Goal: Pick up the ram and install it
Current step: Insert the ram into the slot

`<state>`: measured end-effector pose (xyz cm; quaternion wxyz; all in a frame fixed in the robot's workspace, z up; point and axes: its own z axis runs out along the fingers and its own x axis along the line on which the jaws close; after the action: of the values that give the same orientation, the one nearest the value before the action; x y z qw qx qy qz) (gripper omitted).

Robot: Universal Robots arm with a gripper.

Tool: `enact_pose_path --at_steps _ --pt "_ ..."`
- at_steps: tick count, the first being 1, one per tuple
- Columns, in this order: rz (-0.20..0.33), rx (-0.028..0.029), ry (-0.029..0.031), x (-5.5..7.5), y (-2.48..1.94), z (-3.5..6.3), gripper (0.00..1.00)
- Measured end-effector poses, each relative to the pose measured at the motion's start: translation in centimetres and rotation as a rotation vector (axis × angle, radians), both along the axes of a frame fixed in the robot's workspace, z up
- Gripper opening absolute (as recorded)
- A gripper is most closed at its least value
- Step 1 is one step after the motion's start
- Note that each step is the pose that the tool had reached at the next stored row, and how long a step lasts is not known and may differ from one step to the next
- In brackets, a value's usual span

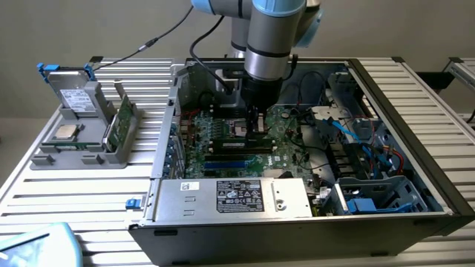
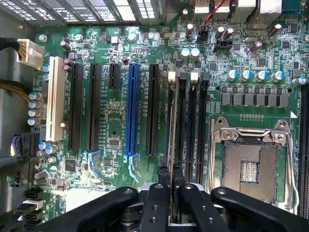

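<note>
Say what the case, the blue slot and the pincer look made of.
Case: likely sheet metal, painted black outside, bare grey inside; thin folded edges.
Blue slot: moulded plastic, smooth uniform colour.
Pincer: matte black, plastic or coated metal; cannot tell.

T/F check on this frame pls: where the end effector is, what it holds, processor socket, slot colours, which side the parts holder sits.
1. The end effector is inside the open computer case, over the motherboard. True.
2. It holds nothing. False: it is shut on a thin memory stick, seen edge-on along the memory slots.
3. The processor socket is empty. True.
4. Every long expansion slot is black. False: one is blue, one white.
5. The gray parts holder stands on the exterior view's right. False: left of the case.
</note>
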<state>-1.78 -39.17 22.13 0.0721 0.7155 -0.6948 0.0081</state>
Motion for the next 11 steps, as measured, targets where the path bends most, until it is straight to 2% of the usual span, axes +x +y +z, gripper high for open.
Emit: enact_pose_path --at_steps 11 --pt "0.0 -0.0002 0.0001 0.0 -0.01 -0.21 0.14"
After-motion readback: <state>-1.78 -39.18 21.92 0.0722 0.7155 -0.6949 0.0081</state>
